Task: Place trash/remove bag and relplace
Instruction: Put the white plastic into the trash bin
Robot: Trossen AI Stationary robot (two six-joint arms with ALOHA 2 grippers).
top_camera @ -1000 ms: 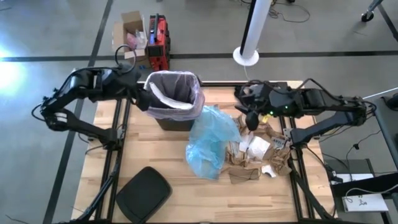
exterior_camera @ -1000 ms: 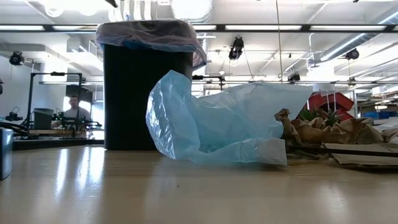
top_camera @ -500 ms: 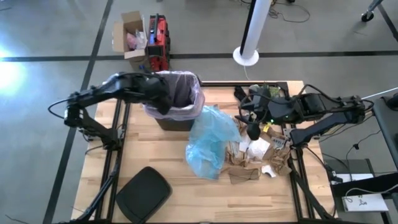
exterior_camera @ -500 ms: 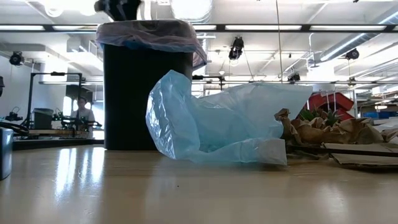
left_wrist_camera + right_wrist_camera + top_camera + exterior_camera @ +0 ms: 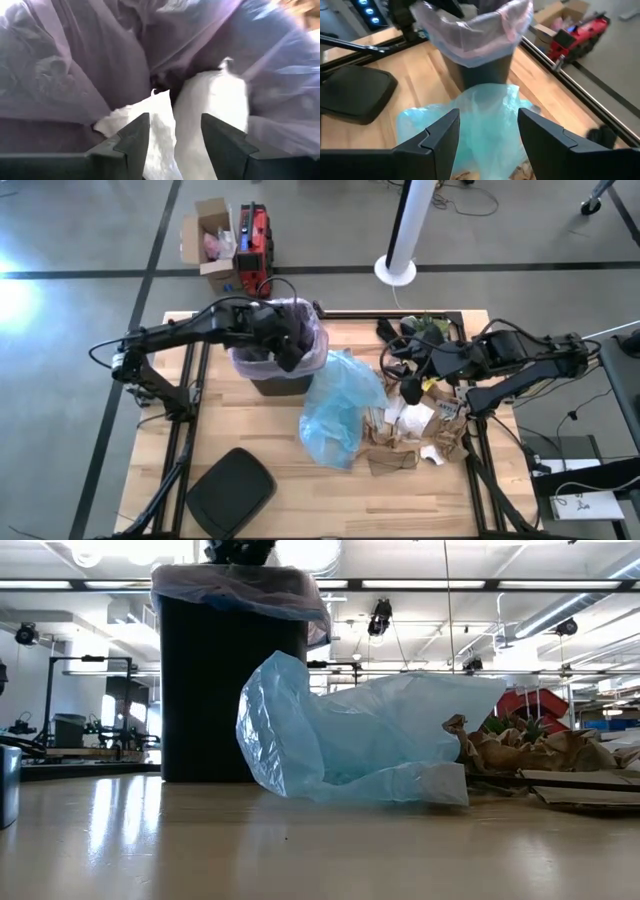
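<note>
Left gripper point(image 5: 292, 345) now over bag point(image 5: 318, 338) mouth, white trash point(image 5: 210, 115) inside.

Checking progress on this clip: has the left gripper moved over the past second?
Yes. In the high view the left gripper has swung from outside the bin's left rim to over the lined bin opening, toward the blue bag.

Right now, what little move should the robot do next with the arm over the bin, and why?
Probably pull the left gripper back up out of the bin. Its fingers stand apart inside the bag, with white paper lying just past them, so that piece looks dropped. More trash waits on the table under the right gripper, which is open and empty.
</note>
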